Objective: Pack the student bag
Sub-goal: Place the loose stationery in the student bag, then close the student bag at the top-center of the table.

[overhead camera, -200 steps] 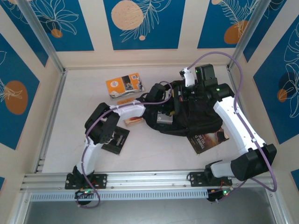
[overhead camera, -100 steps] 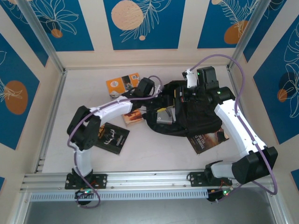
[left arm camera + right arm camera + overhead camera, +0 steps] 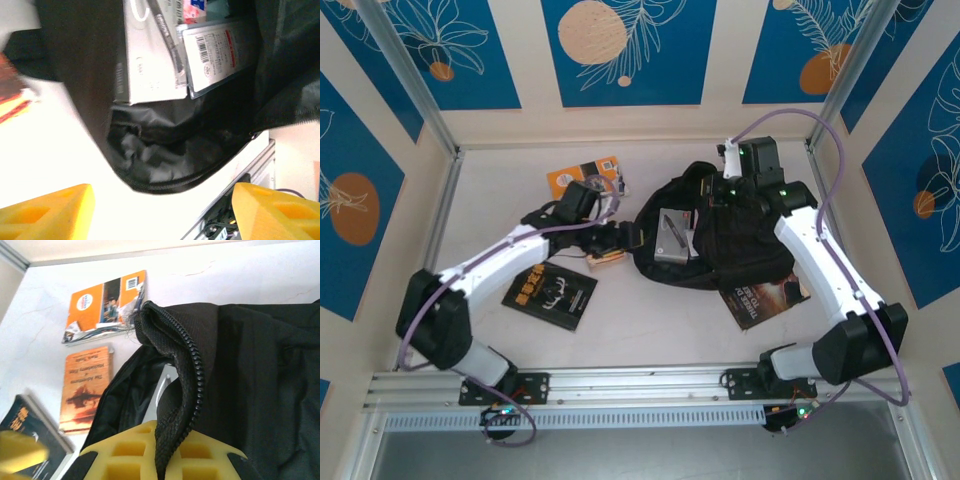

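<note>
The student bag (image 3: 745,255) is laid right of centre, its zippered rim clamped in the right gripper (image 3: 170,445). The left gripper (image 3: 162,192) is held apart (nothing gripped) at the bag's open left side.

Two books (image 3: 672,236) lie inside the bag (image 3: 745,250); one book (image 3: 767,297) lies under its near edge; three books (image 3: 605,258) lie left of it

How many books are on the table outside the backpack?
4: an orange book far-left of the student bag, a brown book at its opening, a black book near-left, a dark book partly under its near-right edge. More may be hidden beneath.
</note>
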Robot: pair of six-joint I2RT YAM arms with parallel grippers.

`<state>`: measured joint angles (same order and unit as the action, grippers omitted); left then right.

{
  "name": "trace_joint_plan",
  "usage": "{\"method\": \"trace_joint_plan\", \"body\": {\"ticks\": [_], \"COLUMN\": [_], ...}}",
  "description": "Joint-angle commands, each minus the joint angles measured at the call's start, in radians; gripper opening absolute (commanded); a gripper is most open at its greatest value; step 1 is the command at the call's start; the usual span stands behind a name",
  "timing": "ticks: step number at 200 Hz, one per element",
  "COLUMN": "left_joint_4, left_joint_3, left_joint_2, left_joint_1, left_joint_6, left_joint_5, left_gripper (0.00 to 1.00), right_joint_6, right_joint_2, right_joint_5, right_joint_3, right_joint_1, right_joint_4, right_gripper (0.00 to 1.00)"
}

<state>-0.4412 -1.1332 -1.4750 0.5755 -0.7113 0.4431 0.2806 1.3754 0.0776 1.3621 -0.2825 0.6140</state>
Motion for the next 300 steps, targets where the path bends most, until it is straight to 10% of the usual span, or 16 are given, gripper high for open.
{"method": "trace_joint_plan", "body": {"ticks": [1, 112, 121, 139, 167, 215, 300], "left_joint_4": [-0.151, -0.207, -0.206, -0.205, -0.2, -0.138, -0.115], "left_joint_3": [0.021, 0.103, 0.107, 0.113, 0.123, 0.156, 0.141], "left_joint_2": [0.107, 0.265, 0.265, 0.271, 0.286, 0.273, 0.237], "left_joint_1": [-0.032, -0.072, -0.073, -0.072, -0.073, -0.069, -0.044], "left_joint_6": [0.077, 0.104, 0.106, 0.111, 0.122, 0.105, 0.108], "left_joint_5": [-0.099, -0.152, -0.147, -0.139, -0.134, -0.073, -0.057], "left_gripper": [0.73, 0.73, 0.73, 0.73, 0.73, 0.72, 0.72], "right_joint_6": [-0.041, -0.084, -0.076, -0.063, -0.034, 0.278, 0.577], "right_joint_2": [0.04, 0.272, 0.282, 0.259, 0.159, -0.14, -0.294], "right_joint_5": [0.093, 0.033, 0.039, 0.08, 0.184, 0.399, 0.336], "right_joint_3": [0.084, 0.202, 0.197, 0.175, 0.101, -0.252, -0.626], "right_joint_1": [0.011, -0.007, -0.01, -0.018, -0.044, -0.017, 0.152], "right_joint_4": [-0.046, -0.018, -0.004, 0.001, 0.019, 0.056, 0.139], "right_gripper": [0.0, 0.03, 0.1, 0.58, 0.65, 0.52, 0.11]}}
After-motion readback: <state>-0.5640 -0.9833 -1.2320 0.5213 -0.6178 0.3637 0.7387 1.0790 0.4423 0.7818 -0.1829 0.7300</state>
